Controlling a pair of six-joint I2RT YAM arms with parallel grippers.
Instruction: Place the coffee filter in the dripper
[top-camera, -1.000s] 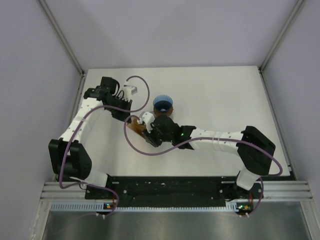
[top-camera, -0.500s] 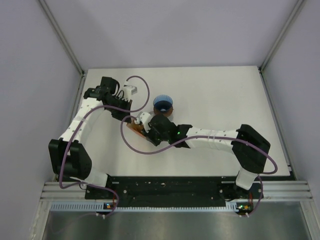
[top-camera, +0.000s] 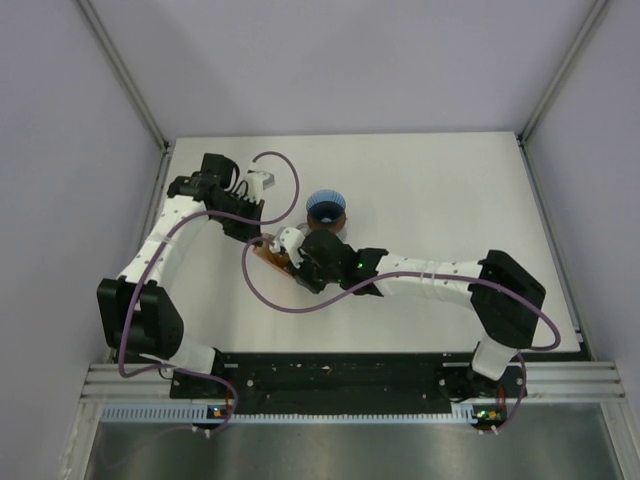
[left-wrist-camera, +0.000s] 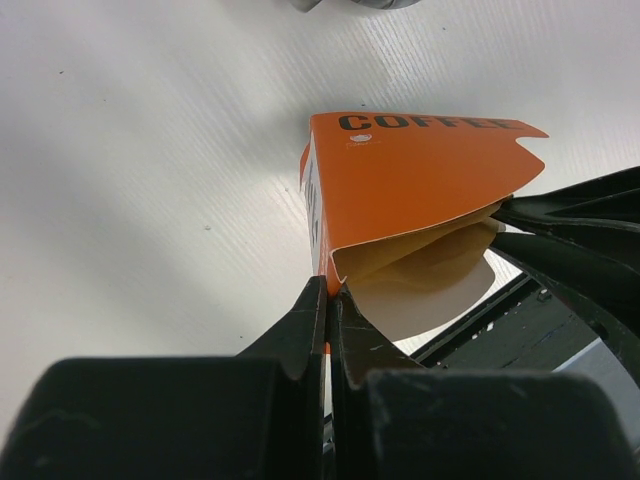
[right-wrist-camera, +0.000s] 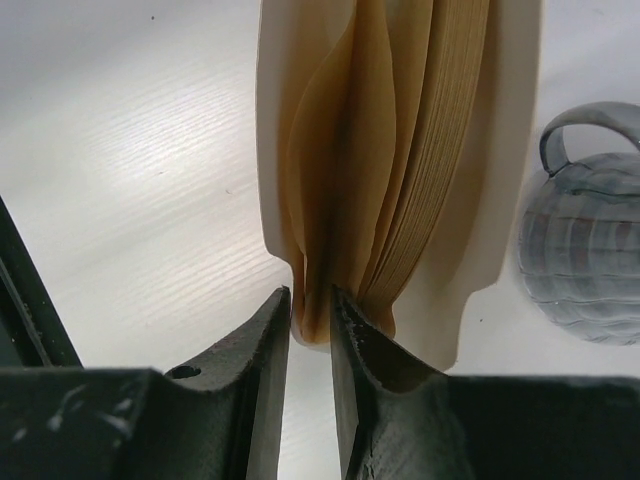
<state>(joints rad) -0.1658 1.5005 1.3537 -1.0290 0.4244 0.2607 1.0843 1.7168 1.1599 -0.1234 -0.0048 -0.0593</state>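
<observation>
The orange pack (left-wrist-camera: 400, 180), printed COFFEE, is held above the table left of centre (top-camera: 268, 258). My left gripper (left-wrist-camera: 328, 290) is shut on its near corner (top-camera: 262, 241). Tan coffee filters (right-wrist-camera: 345, 170) stand stacked inside its open mouth. My right gripper (right-wrist-camera: 311, 300) is part open around the edge of the outermost coffee filter, and its black fingers (left-wrist-camera: 570, 215) reach into the mouth from the right. The blue dripper (top-camera: 326, 207) stands just beyond both grippers. Its ribbed grey-blue side with a handle (right-wrist-camera: 585, 255) shows at the right of the right wrist view.
A purple cable (top-camera: 285, 300) loops over the table in front of the pack. The white table (top-camera: 450, 190) ends at grey walls at the back and sides. A black rail (top-camera: 340, 370) runs along the near edge.
My right gripper has closed slightly in the pack's mouth, and its forearm has barely moved. The left arm, the pack and the dripper have stayed in place.
</observation>
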